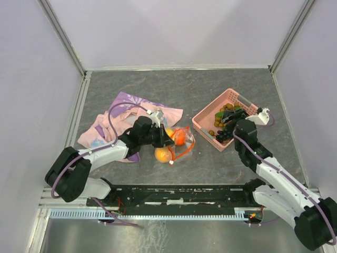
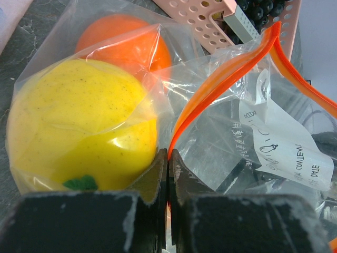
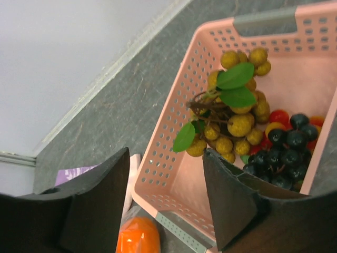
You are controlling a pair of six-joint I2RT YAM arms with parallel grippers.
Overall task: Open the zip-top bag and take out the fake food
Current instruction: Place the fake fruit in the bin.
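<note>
Your left claw (image 2: 167,171) is clenched on the bag (image 2: 221,145) at its zip strip (image 2: 210,89). The yellow fruit (image 2: 79,126) and orange (image 2: 124,45) sit inside, just ahead. Your right claw (image 3: 166,158) hangs released over the basket (image 3: 171,147), with grapes (image 3: 239,124) just beyond it.

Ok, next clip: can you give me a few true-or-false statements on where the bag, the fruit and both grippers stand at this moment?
1. The left gripper is shut on the zip-top bag. True.
2. The yellow fruit lies in the pink basket. False: it is inside the bag, next to the orange.
3. The right gripper is open with nothing between its fingers, above the basket. True.
4. The basket is empty. False: it holds a tan grape bunch and a dark grape bunch.
</note>
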